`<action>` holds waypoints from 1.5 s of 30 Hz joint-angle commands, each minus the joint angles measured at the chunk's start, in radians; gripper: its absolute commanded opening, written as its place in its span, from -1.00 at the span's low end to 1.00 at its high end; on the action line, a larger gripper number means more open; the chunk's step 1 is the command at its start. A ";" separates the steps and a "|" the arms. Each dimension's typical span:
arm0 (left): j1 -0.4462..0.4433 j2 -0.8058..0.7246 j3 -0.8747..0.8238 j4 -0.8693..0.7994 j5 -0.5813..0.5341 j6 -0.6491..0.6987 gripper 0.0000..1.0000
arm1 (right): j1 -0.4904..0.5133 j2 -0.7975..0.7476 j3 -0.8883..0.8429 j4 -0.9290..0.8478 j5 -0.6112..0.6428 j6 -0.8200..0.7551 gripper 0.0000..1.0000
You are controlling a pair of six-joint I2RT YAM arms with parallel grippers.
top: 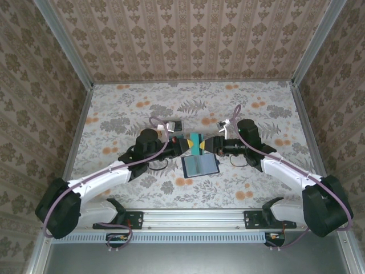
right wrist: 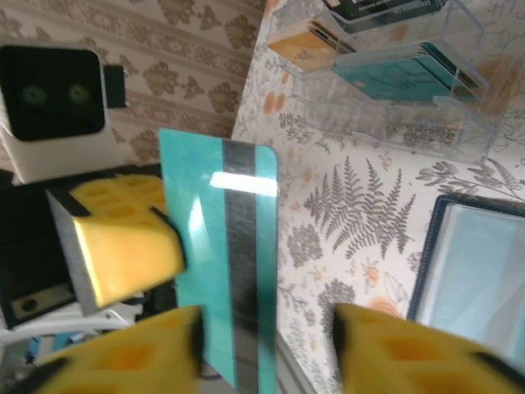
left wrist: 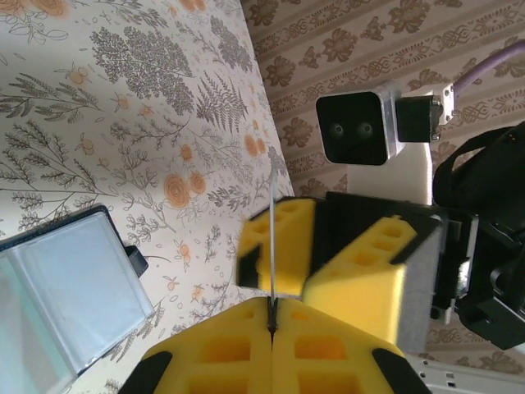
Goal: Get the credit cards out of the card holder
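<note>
One teal card [right wrist: 217, 246] is pinched tight in the left hand [left wrist: 271, 316], near the one open holder [top: 199, 165] on the tabletop [top: 114, 114]. Right hand [right wrist: 267, 341] gapes wide, a finger each side of it.

Top view. The credit card [top: 197, 144] is held flat in the air over mid-table, with the left gripper [top: 188, 146] at its 9 o'clock and the right gripper [top: 210, 146] at its 3 o'clock. The card holder [top: 200, 165] lies on the table [top: 256, 114] at 6 o'clock, and the clear box [right wrist: 394, 74] at 10 o'clock.
</note>
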 commanded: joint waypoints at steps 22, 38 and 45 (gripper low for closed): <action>0.029 -0.013 0.394 -0.934 -0.484 1.188 -0.98 | 0.004 -0.145 0.063 -0.320 0.219 -0.186 1.00; 0.026 0.210 0.473 -0.901 -0.469 1.828 -1.00 | 0.000 -0.190 0.068 -0.363 0.268 -0.198 1.00; 0.035 0.278 0.479 -0.843 -0.471 1.963 -1.00 | -0.003 -0.190 0.086 -0.383 0.275 -0.206 1.00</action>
